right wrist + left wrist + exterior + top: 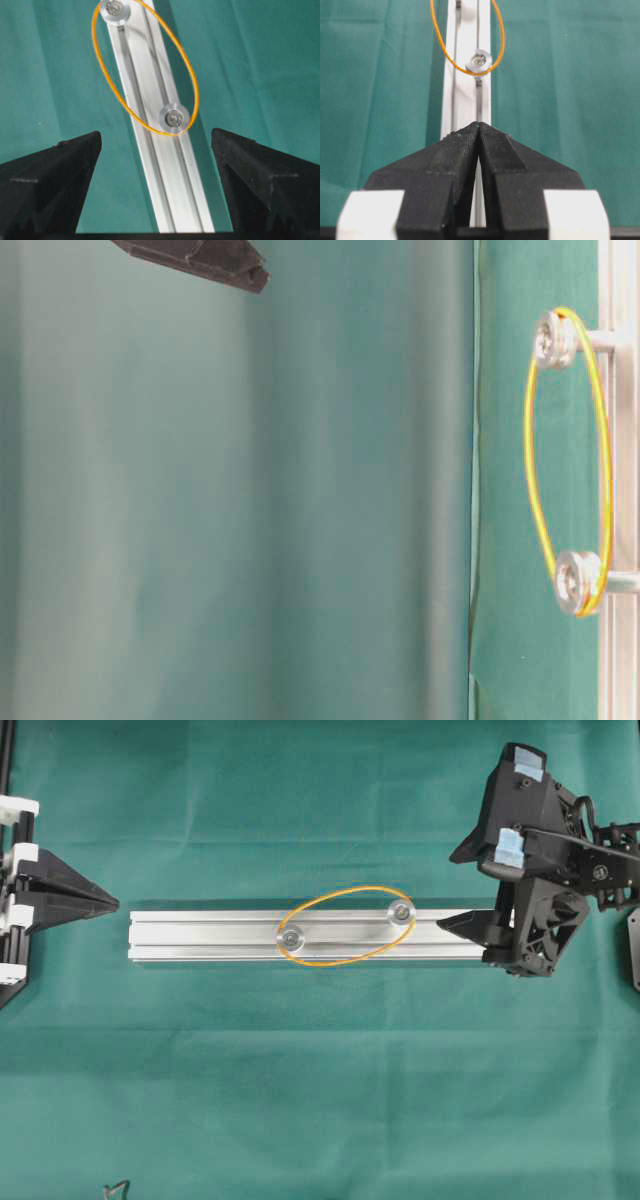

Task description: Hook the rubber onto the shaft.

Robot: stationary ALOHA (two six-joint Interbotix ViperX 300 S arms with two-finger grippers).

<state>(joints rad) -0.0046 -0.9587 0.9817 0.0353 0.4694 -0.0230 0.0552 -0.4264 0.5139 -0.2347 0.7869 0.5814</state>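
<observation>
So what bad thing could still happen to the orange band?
The rubber band loops around both shafts, loosely bowed, so a bump might slip it off. The open right pincer sits at the end of the rail and could nudge it. The shut left pincer is farther away, so less worry.

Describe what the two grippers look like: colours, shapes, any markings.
Both are matte black with wedge-shaped, pointed fingers. The left gripper has white blocks at the base of its fingers, whose inner faces are finely ribbed. The right gripper sits on a bulky black wrist housing with pale blue tape patches and a black cable.
</observation>
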